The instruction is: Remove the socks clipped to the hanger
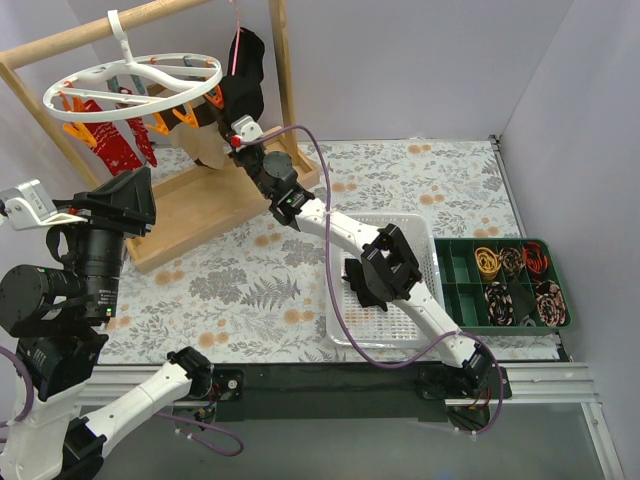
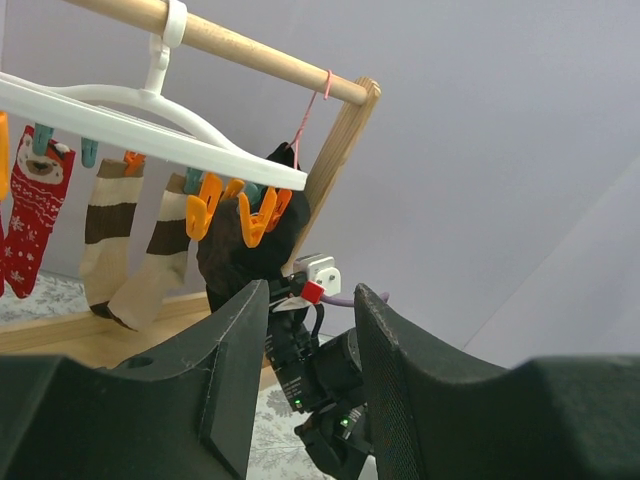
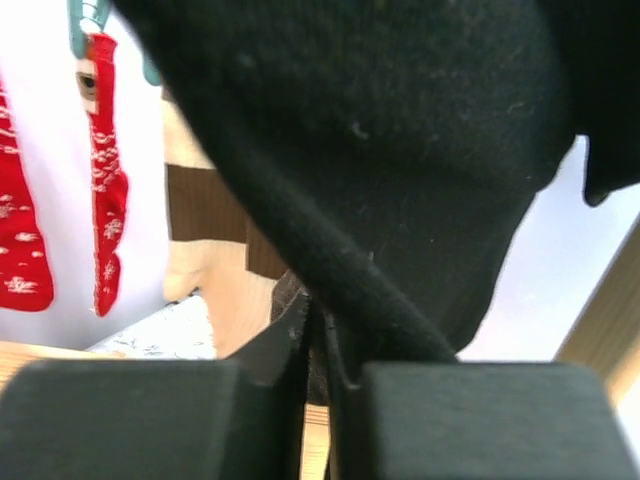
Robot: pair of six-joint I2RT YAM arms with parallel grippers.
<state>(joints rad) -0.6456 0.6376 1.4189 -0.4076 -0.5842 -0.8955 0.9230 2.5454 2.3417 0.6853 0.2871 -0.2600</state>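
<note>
The white ring hanger [image 1: 133,108] [image 2: 150,135] hangs by its hook from the wooden rod. Red patterned socks [image 1: 115,140] [image 2: 35,215] [image 3: 20,200] and tan socks with brown stripes [image 1: 205,150] [image 2: 110,230] are clipped to it. Under the orange clips [image 2: 245,215] on its right side hangs a black sock [image 2: 240,265] [image 3: 400,150]. My right gripper [image 1: 228,122] [image 3: 318,330] reaches up to that sock, its jaws pinched on the sock's thick edge. My left gripper [image 1: 128,198] [image 2: 305,300] is raised at the left, open and holding nothing, short of the hanger.
A wooden rack [image 1: 200,200] carries the hanger; its base lies on the patterned cloth. More black cloth hangs from a pink cord [image 1: 236,20] just behind the black sock. A white basket [image 1: 420,240] and a green compartment tray [image 1: 460,290] stand to the right.
</note>
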